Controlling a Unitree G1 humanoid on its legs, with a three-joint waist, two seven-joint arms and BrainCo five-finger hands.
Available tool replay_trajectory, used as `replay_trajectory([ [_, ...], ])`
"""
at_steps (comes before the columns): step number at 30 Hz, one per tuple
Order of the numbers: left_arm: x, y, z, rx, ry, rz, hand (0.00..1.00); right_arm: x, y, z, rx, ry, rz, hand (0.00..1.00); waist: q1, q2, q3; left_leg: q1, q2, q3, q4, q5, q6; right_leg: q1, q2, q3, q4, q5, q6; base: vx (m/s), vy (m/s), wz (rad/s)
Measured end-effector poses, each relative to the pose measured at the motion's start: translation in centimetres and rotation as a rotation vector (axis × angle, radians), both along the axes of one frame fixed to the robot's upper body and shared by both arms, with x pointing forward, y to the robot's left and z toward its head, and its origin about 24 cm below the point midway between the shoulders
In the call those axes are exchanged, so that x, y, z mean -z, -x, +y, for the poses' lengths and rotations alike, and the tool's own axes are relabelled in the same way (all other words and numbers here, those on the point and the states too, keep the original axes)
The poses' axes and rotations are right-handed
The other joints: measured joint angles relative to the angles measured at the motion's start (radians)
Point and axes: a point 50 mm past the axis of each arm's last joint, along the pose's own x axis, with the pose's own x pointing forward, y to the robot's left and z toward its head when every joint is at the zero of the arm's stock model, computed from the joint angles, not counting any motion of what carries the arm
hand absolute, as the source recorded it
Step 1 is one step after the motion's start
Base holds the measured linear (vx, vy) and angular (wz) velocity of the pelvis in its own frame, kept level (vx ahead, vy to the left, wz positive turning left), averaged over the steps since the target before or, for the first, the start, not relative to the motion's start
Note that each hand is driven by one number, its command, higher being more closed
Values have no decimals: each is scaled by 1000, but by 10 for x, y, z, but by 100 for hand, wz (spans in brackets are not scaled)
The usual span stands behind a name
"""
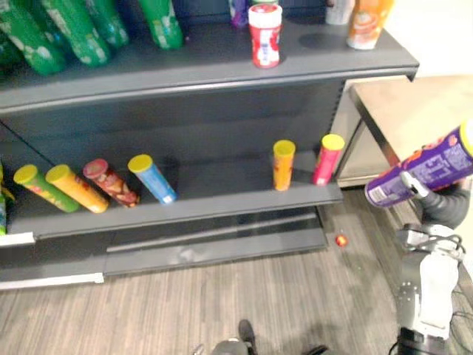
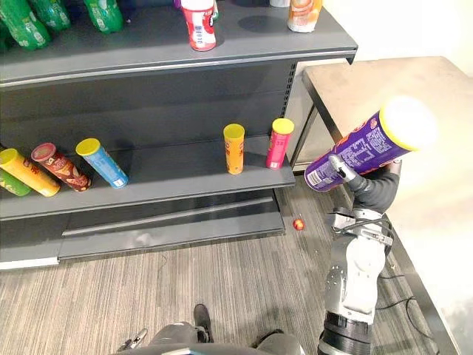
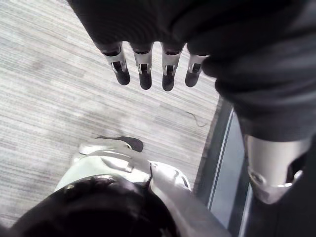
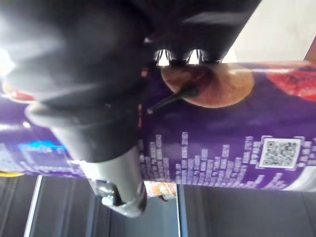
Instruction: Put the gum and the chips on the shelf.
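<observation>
The chips can (image 2: 368, 146) is purple with a yellow lid; the shelf (image 1: 207, 55) is dark grey; the floor (image 1: 222, 303) is grey, finely striped; the far-left bottles (image 1: 74, 33) are green.

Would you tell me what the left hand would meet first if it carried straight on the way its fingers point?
Most likely the striped grey floor: the left hand, open, points down at it with nothing between, though depth is hard to judge. The right hand grips the purple chips can.
</observation>
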Motion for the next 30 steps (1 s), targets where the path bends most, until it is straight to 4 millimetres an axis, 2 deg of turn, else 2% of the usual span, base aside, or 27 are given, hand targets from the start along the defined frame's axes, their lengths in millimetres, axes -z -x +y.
replay_trajectory([
  [3,-1,-3,3,1,-15,-4,0,4,0,4,-12,15,22,100,-1,-9,3,1,5,26,-9,-5,4,-18,25,44,-48,13,2,-38,88,-28],
  [8,-1,-5,3,0,-16,-9,0,9,3,5,-14,37,55,100,-2,-11,4,7,11,45,-48,20,-9,-34,62,70,-93,44,5,35,32,-15],
  [14,-2,-7,4,-4,-17,-25,0,16,-4,15,-63,33,86,100,-1,-19,5,15,15,39,-44,33,-2,-20,74,76,-104,48,3,108,-1,6],
  [16,-3,-9,7,-11,-25,-36,0,25,-9,22,-99,25,125,100,3,-31,12,7,26,25,1,6,-2,2,77,76,-114,50,6,69,21,21],
  [19,-4,-9,9,-40,-21,-46,0,28,-14,42,-208,47,144,100,27,-43,19,-20,53,12,112,-78,-7,38,82,75,-117,53,12,20,62,7],
  [20,-4,-9,8,-44,-19,-48,0,28,-14,45,-224,52,144,100,30,-43,19,-19,53,2,121,-94,-7,41,74,75,-101,54,12,14,100,22],
  [21,-4,-9,9,-42,-20,-48,0,29,-15,51,-250,57,145,100,26,-42,18,-15,44,-19,123,-104,2,39,44,76,-36,57,7,53,146,47],
  [22,-4,-11,9,-40,-20,-51,0,29,-15,52,-256,58,148,100,17,-39,19,-15,37,-43,123,-105,6,30,16,83,36,71,-14,67,136,77],
  [23,-4,-11,9,-39,-23,-52,0,29,-15,54,-261,62,151,100,8,-36,18,-14,32,-71,122,-103,14,9,-7,126,111,98,-55,80,168,92],
  [24,-5,-11,12,-28,-32,-46,0,29,-16,55,-260,77,152,100,0,-34,18,-4,27,-117,121,-101,23,-56,-14,280,215,131,-130,94,133,79],
  [25,-4,-11,11,-14,-34,-40,0,30,-15,56,-261,84,156,100,2,-28,22,-2,25,-133,120,-96,19,-91,10,391,243,121,-121,124,127,86],
  [26,-5,-10,16,-4,-51,-33,0,30,-15,59,-275,93,158,100,0,-33,20,2,23,-177,118,-93,26,-121,92,578,222,55,-66,135,55,99],
  [27,-6,-12,20,-5,-67,-31,0,29,-15,62,-294,100,151,100,-1,-35,18,7,15,-211,116,-90,30,-128,149,695,169,15,-40,144,32,114],
  [28,-6,-13,20,-6,-70,-33,0,27,-15,65,-309,104,143,100,-1,-38,16,10,0,-231,115,-89,30,-128,171,740,120,8,-35,148,-13,109],
  [30,-6,-15,20,-6,-71,-37,0,27,-16,73,-345,108,140,100,1,-43,14,17,-29,-269,118,-89,29,-141,183,788,52,7,-31,129,-51,78],
])
